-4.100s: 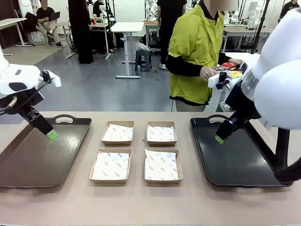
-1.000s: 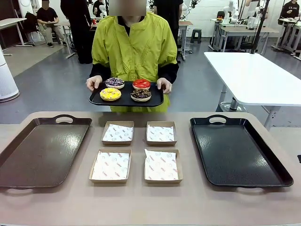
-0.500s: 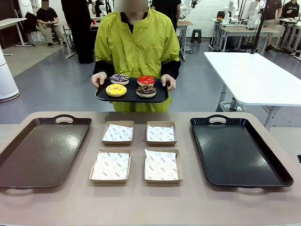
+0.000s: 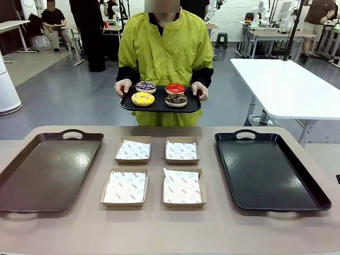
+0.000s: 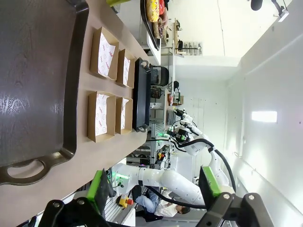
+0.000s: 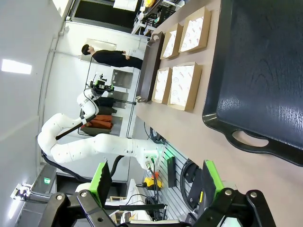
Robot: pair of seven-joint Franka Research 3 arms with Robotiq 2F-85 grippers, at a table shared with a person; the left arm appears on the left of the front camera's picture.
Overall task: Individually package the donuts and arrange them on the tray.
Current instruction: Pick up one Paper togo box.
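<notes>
Four donuts lie on a small black serving tray (image 4: 160, 107) that a person in a yellow-green jacket holds with both hands beyond the table's far edge: purple with sprinkles (image 4: 145, 86), glossy red (image 4: 175, 88), yellow (image 4: 143, 98) and dark chocolate (image 4: 176, 100). A brown tray (image 4: 48, 170) lies at the table's left and a black tray (image 4: 268, 170) at its right. My left gripper (image 5: 155, 183) is open and holds nothing, off the near end of the brown tray (image 5: 33, 71). My right gripper (image 6: 156, 177) is open and holds nothing, off the near end of the black tray (image 6: 265, 71).
Several paper-lined cardboard boxes (image 4: 154, 170) sit in a two-by-two block between the two large trays, seen too as boxes (image 5: 106, 90) and boxes (image 6: 182, 66). A white table (image 4: 281, 87) stands behind at the right. Other people stand farther back.
The person has carried the small tray of donuts to the right over the last second. Four seconds ago both arms hung over the large trays; they have since left the front view.
</notes>
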